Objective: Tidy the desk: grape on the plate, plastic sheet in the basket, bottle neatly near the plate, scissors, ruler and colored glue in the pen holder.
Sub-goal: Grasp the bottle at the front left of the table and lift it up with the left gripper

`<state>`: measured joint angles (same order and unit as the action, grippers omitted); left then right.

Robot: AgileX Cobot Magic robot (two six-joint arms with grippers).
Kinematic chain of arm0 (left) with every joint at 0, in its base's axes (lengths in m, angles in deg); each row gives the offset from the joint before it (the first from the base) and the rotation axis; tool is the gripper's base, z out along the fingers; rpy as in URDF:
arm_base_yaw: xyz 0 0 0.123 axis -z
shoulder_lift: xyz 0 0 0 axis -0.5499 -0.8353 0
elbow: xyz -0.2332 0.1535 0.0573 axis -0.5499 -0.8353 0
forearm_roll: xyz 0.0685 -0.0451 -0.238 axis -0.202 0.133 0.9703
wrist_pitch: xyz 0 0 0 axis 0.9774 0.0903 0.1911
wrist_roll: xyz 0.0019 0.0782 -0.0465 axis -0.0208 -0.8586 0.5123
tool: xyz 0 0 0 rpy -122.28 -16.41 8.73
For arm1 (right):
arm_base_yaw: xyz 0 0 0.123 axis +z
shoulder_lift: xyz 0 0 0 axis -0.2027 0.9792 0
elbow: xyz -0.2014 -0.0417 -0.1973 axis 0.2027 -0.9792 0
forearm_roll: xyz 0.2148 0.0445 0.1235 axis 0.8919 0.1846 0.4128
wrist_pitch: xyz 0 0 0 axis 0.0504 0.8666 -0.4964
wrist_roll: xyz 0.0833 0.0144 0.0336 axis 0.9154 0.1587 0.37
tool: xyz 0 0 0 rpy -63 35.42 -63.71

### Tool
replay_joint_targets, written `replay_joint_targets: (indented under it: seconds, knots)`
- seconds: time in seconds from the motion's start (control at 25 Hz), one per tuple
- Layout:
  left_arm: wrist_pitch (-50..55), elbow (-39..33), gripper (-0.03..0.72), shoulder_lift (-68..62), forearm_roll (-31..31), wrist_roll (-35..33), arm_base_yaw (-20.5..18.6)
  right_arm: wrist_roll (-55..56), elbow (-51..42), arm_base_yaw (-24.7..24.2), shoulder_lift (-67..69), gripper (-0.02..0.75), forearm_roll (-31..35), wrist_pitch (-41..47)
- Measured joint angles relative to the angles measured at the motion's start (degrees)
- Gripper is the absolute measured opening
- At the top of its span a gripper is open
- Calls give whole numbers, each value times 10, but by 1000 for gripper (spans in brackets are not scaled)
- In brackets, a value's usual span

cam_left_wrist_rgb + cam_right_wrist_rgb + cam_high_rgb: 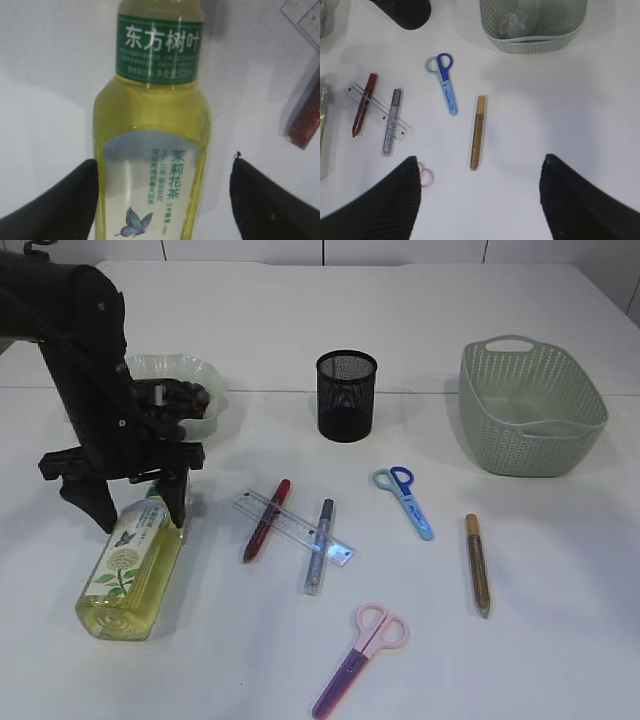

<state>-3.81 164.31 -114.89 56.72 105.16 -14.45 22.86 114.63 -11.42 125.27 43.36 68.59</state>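
The left gripper [137,502] stands wide open over the lying bottle [128,568], one finger on each side of its upper body, gripping nothing; the left wrist view shows gaps between the fingers [60,205] and the yellow-green bottle [152,150]. Directly at 12 o'clock of the gripper sits the plate [205,380] with the dark grape bunch [175,398] on it, partly hidden by the arm. At 3 o'clock of the bottle lies the clear ruler [293,527], crossed by a red glue pen [266,519] and a silver glue pen [319,545]. The mesh pen holder [346,395] stands at 12 o'clock of these. Blue scissors [405,501], a gold glue pen [477,565] and pink scissors [360,658] lie apart. The basket [530,405] holds a crumpled plastic sheet [510,22]. The right gripper [477,200] hangs wide open and empty above the table [590,115].
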Motion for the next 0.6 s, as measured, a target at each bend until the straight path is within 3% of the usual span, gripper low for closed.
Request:
replay_joint_targets:
  seconds: [0.6]
  knots:
    - [-13, 0, 591, -26, -5, 0, 0, 0, 0, 0, -1, 575, 0, 0]
